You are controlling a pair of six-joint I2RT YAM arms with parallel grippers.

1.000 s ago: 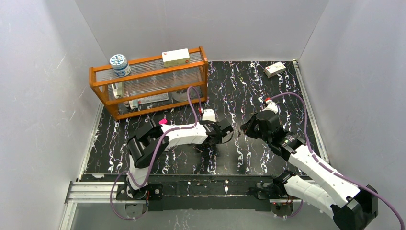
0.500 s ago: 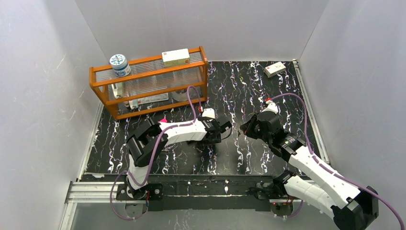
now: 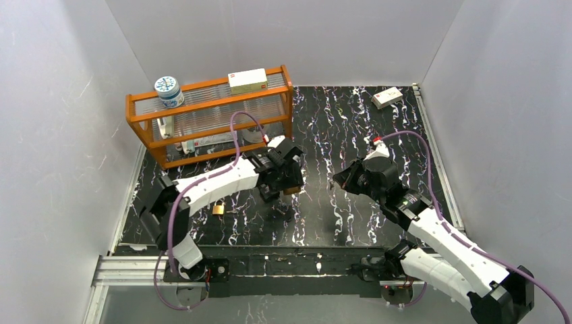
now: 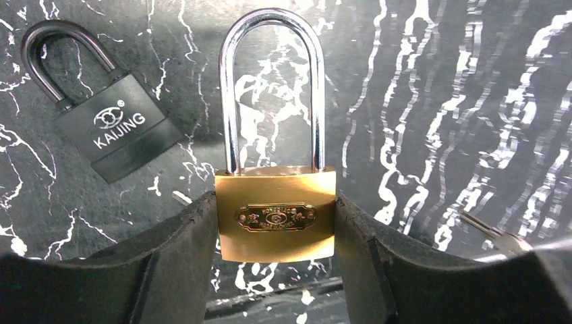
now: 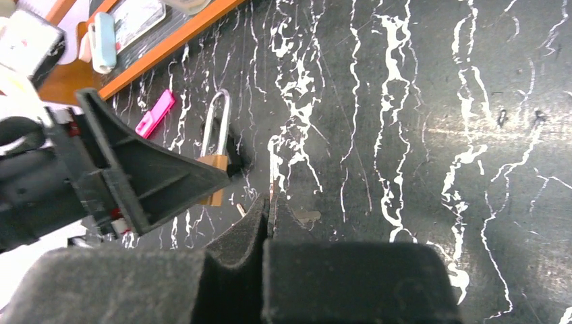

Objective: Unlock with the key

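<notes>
Left wrist view says most about progress. The left gripper (image 4: 275, 202) pinches a brass padlock (image 4: 275, 226) by the two narrow sides of its body, its fingers (image 4: 182, 256) pressed against either side. It appears to hold the lock a little above the table (image 4: 418, 101), with the shackle pointing away from the camera. Both legs of the shackle sit down in the body, so the lock reads as locked and the unlocking itself is not done. A black padlock (image 4: 111, 131) lies flat on the table beyond and to the left, apart from the gripper. At the lower right of this view is a slim metal piece that looks like the key (image 4: 496, 234); it is near the gripper's finger but not touching the brass padlock. The keyhole is hidden from every view, and nothing shows entering the lock. The right wrist view shows the right gripper (image 5: 268, 206) with its fingers pressed together, pointing toward the held padlock but apart from it. A thin sliver shows at the tips, and I cannot tell whether that is a key. From above, a gap separates the two grippers. By my reading, grasping and presenting the lock is done. What remains is bringing the key to the keyhole, seating it, turning it and freeing the shackle.
</notes>
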